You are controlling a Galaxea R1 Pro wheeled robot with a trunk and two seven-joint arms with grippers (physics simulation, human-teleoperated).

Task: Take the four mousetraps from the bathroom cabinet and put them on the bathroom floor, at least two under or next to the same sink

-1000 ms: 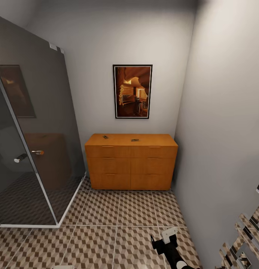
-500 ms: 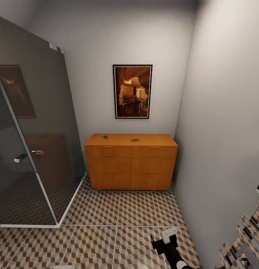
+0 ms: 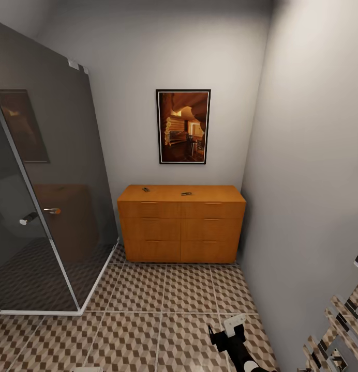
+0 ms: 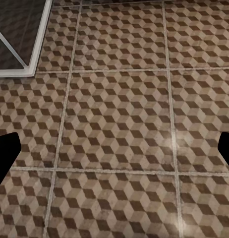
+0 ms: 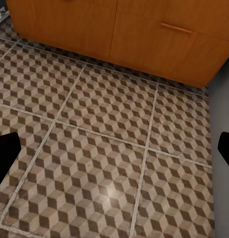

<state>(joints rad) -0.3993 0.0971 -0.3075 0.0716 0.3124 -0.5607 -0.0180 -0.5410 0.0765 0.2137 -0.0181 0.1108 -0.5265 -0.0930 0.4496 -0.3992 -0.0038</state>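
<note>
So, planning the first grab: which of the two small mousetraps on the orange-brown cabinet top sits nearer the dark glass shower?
The one by the top's left rear; the other small tan mousetrap lies near the middle of the orange-brown wooden cabinet, farther from the dark glass shower enclosure.

The head camera looks from high up, forward and down across the bathroom floor (image 3: 148, 289) toward the cabinet (image 3: 181, 225) against the far wall, with the glass shower enclosure (image 3: 39, 196) at the view's left and the right pincer (image 3: 228, 333) low in frame. The left wrist camera faces steeply down, close over the cube-patterned tiles (image 4: 119, 124), catching a corner of the shower's frame (image 4: 37, 47). The right wrist camera looks low and forward over the same floor (image 5: 104, 148) to the cabinet's lower drawers (image 5: 144, 34), a part the head view shares.
</note>
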